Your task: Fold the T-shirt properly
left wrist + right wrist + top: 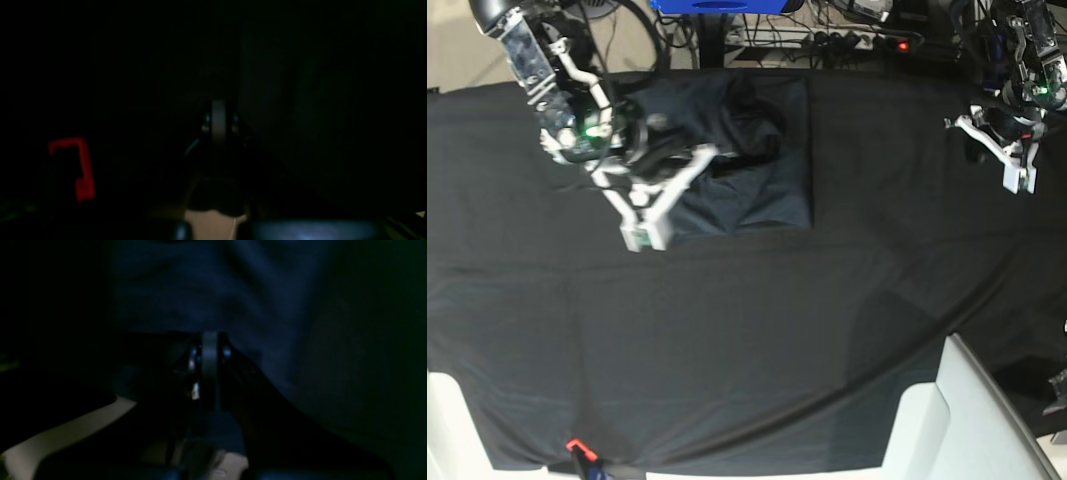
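Right pincer [639,237]: white, jaws brought together; the tip sits at the near left corner of the T-shirt [747,170], over the edge where shirt meets the black cloth [747,340]. Whether any fabric is caught between the jaws cannot be told. In the right wrist view the pincer [209,340] shows as a narrow closed strip, with blurred dark blue shirt fabric [206,290] filling the space beyond it.

Right arm [577,110]: reaches in from the far left corner of the surface, crossing over the left part of the shirt.

T-shirt: dark slate-grey, folded into a rough rectangle, lying near the far edge of the surface, a little left of its middle. Its far part is rumpled into a dark bunch; the near part lies flatter. Its right and near edges look straight.

Left pincer [1023,182]: jaws together, holding nothing, well apart from the shirt, over the far right part of the cloth. Its wrist view is almost black; the pincer [218,110] shows only as a faint closed strip.

Red mark [75,163]: a bent red shape at the left of the left wrist view; what it is cannot be told.

Black cloth: covers the whole surface, lightly creased.
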